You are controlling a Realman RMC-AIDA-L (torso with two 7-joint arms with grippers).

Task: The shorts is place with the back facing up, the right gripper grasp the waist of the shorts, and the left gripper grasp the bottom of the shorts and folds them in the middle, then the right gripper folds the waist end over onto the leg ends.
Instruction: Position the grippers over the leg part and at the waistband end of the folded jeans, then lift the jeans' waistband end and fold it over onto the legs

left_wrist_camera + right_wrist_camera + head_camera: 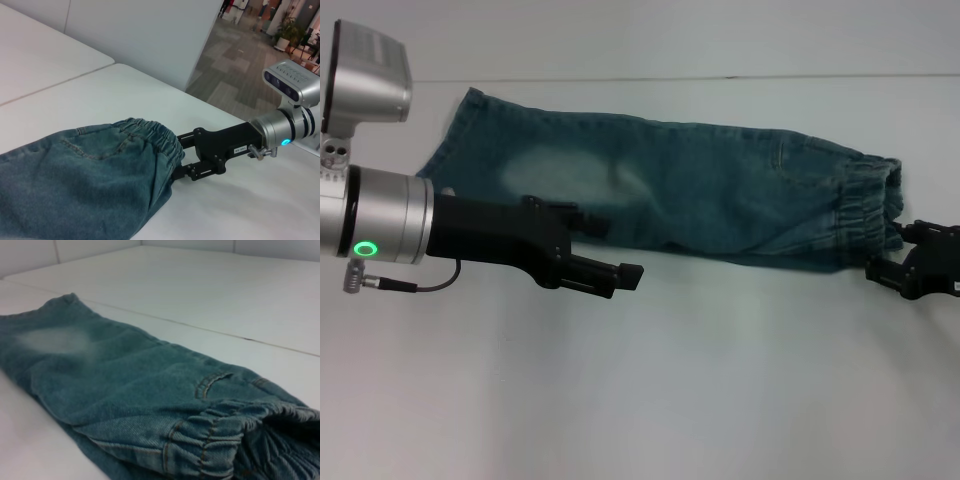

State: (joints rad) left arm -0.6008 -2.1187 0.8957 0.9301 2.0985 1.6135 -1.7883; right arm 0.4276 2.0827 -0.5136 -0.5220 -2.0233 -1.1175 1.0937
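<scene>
The blue denim shorts (pixel 700 190) lie folded in half lengthwise across the white table, with the elastic waist (pixel 870 195) at the right and the leg ends (pixel 460 140) at the far left. My left gripper (pixel 620 250) is open at the shorts' near edge, close to the middle, holding nothing. My right gripper (pixel 895 250) stands open at the near corner of the waist. In the left wrist view the right gripper (pixel 178 154) has one finger on each side of the gathered waistband (pixel 150 135), without pinching it. The right wrist view shows the shorts (pixel 125 375).
The white table (pixel 670 400) stretches bare in front of the shorts, with a seam line (pixel 720 78) behind them. In the left wrist view a wall panel (pixel 140 35) and an open hallway (pixel 240 60) lie beyond the table edge.
</scene>
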